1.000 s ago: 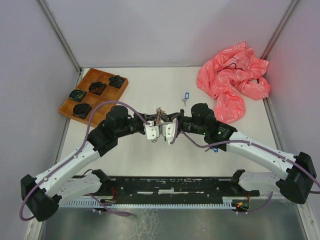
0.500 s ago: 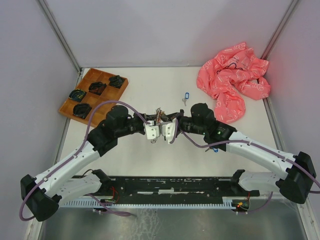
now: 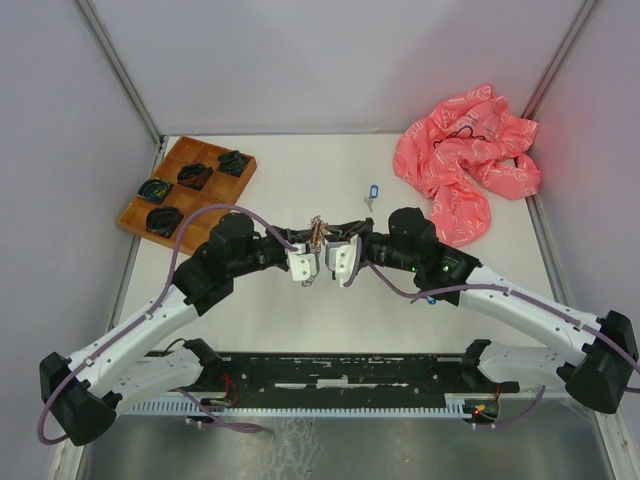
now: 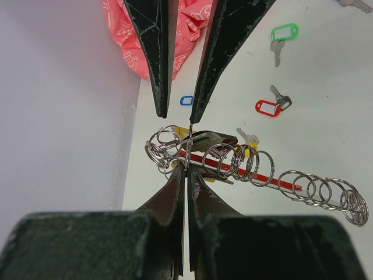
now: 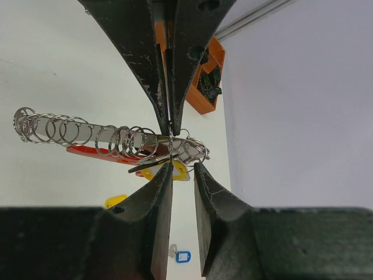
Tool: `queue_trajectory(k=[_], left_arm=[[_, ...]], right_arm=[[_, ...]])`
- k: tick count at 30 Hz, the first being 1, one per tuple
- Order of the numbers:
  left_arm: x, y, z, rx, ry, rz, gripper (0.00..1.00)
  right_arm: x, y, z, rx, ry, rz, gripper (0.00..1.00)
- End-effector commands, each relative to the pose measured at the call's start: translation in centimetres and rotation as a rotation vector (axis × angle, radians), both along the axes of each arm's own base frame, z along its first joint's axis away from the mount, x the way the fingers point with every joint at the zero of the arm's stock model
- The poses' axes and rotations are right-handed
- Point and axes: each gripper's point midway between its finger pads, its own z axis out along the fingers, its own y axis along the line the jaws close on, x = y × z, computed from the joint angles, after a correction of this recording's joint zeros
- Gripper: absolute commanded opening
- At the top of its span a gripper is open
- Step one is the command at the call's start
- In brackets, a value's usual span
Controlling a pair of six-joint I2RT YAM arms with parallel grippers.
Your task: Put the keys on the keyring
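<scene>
White bench (image 3: 300, 170) under pale walls: wooden tray (image 3: 185, 185) far left. Left hand (image 4: 186, 172) is clenched on a ring of the keyring (image 4: 233, 160) at mid-bench. Right hand (image 5: 182, 169) faces it, fingers parted, released. Blue-tagged key (image 3: 372, 192) lies beyond, pink cloth (image 3: 465, 165) rightmost.

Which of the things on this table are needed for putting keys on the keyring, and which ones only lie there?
Needed: keyring, green-tagged key, red-tagged key, blue-tagged key.
Lying about: wooden tray with dark coiled items, pink cloth.
</scene>
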Motion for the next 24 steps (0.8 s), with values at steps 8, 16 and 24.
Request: queue_trajectory(k=[8, 16, 24], left_arm=[[-0.6, -0.8, 3.2, -0.093, -0.071, -0.044, 0.03], [-0.6, -0.9, 3.2, -0.093, -0.068, -0.05, 0.03], [-0.6, -1.0, 3.3, -0.095, -0.067, -0.053, 0.03]], right_arm=[[0.1, 0.2, 1.1, 0.04, -0.003, -0.005, 0.26], [0.1, 0.5, 0.7, 0.036, 0.008, 0.008, 0.22], [0.0, 0.8, 0.7, 0.04, 0.013, 0.02, 0.18]])
